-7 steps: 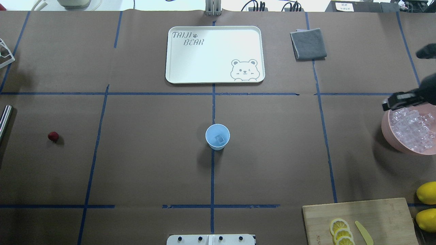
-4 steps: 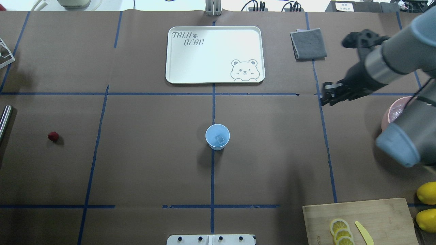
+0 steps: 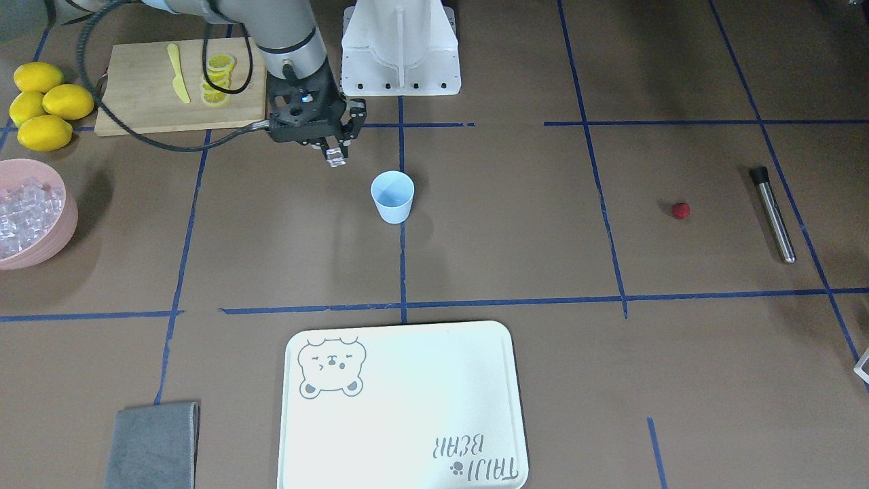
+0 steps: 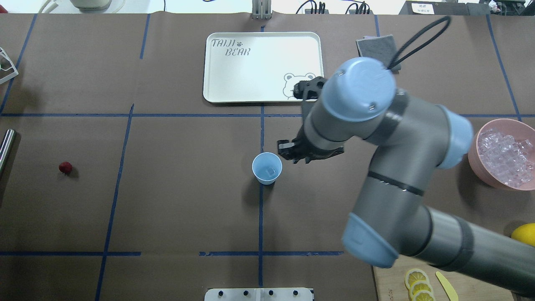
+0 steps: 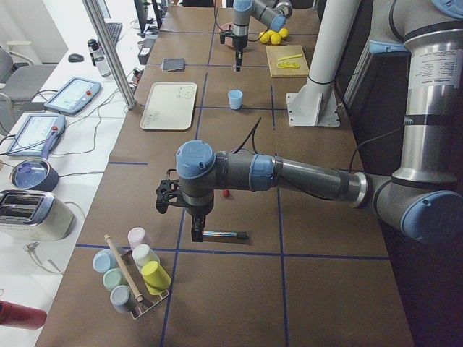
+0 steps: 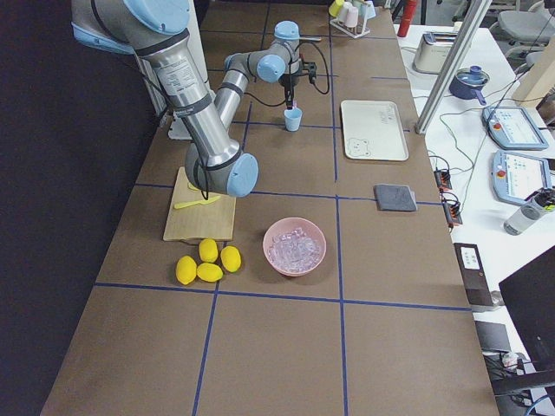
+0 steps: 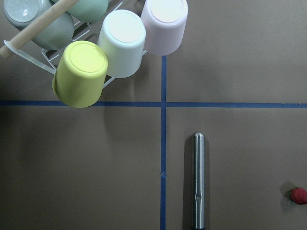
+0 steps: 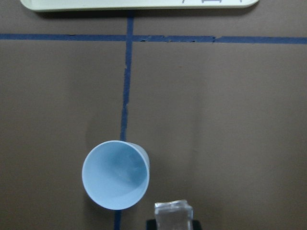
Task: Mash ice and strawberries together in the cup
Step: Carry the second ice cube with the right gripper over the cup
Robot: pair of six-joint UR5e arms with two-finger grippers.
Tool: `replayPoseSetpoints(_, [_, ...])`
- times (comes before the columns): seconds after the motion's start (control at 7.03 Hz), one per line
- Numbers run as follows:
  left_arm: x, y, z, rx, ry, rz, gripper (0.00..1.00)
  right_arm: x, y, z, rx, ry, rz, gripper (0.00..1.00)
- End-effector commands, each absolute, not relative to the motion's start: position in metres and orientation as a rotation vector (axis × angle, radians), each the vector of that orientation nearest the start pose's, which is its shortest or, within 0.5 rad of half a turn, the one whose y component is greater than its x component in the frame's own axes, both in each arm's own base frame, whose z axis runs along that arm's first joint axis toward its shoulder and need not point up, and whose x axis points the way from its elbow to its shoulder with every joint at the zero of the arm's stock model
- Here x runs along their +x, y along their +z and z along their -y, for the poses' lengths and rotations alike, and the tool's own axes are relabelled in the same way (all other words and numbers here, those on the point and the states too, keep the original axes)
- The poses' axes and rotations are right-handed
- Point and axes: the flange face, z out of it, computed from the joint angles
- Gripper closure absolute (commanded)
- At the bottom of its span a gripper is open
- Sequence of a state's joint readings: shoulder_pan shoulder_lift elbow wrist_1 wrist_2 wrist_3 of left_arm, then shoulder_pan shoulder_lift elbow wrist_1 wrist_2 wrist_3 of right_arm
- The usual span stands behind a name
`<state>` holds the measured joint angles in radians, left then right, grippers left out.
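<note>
The light-blue cup (image 4: pixel 267 168) stands at the table's middle with one ice cube (image 4: pixel 271 170) inside. My right gripper (image 3: pixel 334 155) is shut on another clear ice cube (image 8: pixel 173 214) and hovers just beside the cup (image 8: pixel 115 175), toward the ice-bowl side. The red strawberry (image 4: pixel 65 168) lies alone on the table on my left. The far-side left gripper (image 5: pixel 197 230) hangs over a steel muddler (image 7: pixel 198 182), near the strawberry (image 7: pixel 298 195); I cannot tell whether it is open or shut.
A pink bowl (image 4: pixel 485 180) full of ice stands at the right. A white tray (image 4: pixel 234 75) and grey cloth (image 3: pixel 153 445) lie at the far side. A cutting board (image 3: pixel 136 95) with lemon slices and lemons (image 3: pixel 44 102) lies near my right base. A cup rack (image 7: pixel 96 57) stands far left.
My right arm has swung from the pink ice bowl leftward across the table and now holds its gripper just beside the cup. Cup and strawberry have not moved.
</note>
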<state>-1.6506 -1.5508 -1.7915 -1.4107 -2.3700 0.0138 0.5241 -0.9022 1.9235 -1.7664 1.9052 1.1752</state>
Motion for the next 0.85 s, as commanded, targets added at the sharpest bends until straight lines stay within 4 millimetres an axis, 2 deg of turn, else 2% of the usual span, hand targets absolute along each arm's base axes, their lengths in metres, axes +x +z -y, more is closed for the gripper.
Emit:
replayPoseSetpoints(0.0, [-0.1, 0.575, 0.472, 0.075, -0.046, -0.797, 0.0, -0.516, 0.141, 0.376, 0.082, -0.026, 0.843, 1.0])
replayPoseSetpoints(0.43, [-0.1, 0.574, 0.473, 0.078, -0.045, -0.796, 0.0, -0.538, 0.143, 0.385, 0.078, -0.022, 0.815, 1.0])
replayPoseSetpoints(0.71, [-0.1, 0.574, 0.473, 0.078, -0.045, -0.796, 0.0, -0.555, 0.137, 0.394, 0.073, -0.018, 0.797, 0.99])
